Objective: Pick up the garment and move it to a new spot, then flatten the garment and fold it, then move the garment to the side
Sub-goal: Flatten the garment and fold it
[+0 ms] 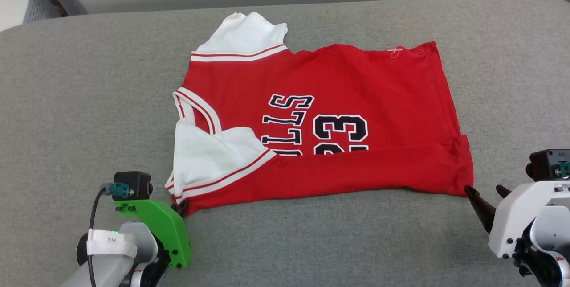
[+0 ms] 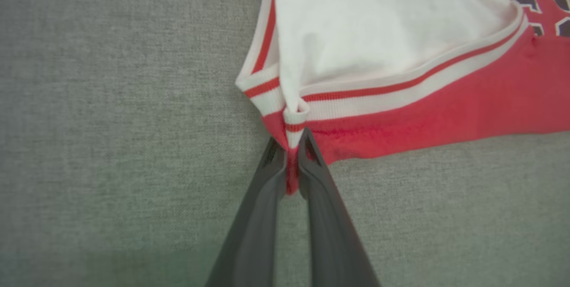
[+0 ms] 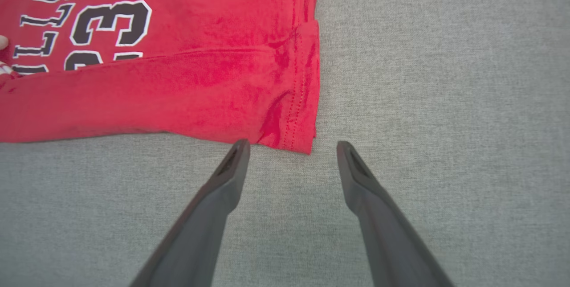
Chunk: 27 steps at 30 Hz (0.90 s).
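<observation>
While the garment [image 1: 356, 77] lay spread on the grey worktop [image 1: 89, 100], its near edge folded up over the lower part of the lettering, the left gripper [image 2: 291, 137] was clamped on the near left corner, with the red-and-white striped trim bunched between its fingers. The right gripper [image 3: 293, 148] stood open at the near right hem corner, fingers spread to either side of it.

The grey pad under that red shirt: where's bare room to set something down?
Widest bare stretch: the grey pad left of the shirt. Also bare: the band behind it, the strip right of its hem, the front strip between the pincers. Crowded: its near corners: left pincer shut on the sleeve end, right pincer open at the hem end.
</observation>
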Available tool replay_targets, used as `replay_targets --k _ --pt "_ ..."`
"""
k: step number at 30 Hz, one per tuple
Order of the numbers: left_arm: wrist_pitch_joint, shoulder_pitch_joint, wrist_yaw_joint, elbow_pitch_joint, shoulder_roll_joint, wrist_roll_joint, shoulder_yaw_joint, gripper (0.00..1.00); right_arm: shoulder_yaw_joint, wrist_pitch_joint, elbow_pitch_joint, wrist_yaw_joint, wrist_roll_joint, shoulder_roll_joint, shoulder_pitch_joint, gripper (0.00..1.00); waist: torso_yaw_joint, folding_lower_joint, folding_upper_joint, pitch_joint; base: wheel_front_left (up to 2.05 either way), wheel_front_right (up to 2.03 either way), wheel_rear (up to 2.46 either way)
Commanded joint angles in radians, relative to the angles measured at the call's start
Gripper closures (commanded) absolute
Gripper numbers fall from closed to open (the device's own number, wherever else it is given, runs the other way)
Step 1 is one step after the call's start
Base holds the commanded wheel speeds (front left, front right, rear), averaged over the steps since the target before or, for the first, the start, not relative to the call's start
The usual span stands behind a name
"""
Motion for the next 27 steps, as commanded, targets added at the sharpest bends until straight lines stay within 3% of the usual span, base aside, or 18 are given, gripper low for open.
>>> replay_targets --k 1,14,25,26,27 --pt "-0.007 0.032 -0.004 -0.006 -0.004 -0.012 -0.002 1.00 -0.006 0.002 0.011 -0.001 -0.011 -0.004 0.005 0.00 0.019 0.0000 0.0000 -0.027 0.00 0.00 0.00" --pt "-0.002 0.041 0.057 -0.240 0.071 0.000 0.034 1.00 -0.036 -0.005 0.172 -0.001 -0.061 -0.008 -0.098 0.00 0.069 0.0000 0.0000 0.010 0.00 0.00 0.00" --pt "0.011 0.024 0.057 -0.276 0.076 0.012 0.023 1.00 -0.012 0.008 0.318 -0.001 -0.071 0.014 -0.151 0.00 0.091 0.0000 0.0000 0.053 0.00 0.00 0.00" --pt "0.012 0.023 0.056 -0.276 0.076 0.011 0.023 1.00 -0.007 0.011 0.329 -0.001 -0.071 0.013 -0.151 0.06 0.092 0.0000 0.0000 0.055 0.00 0.00 0.00" --pt "0.014 0.023 0.055 -0.275 0.076 0.010 0.023 1.00 -0.001 0.012 0.337 -0.001 -0.070 0.011 -0.152 0.55 0.092 0.0000 0.0000 0.055 0.00 0.00 0.00"
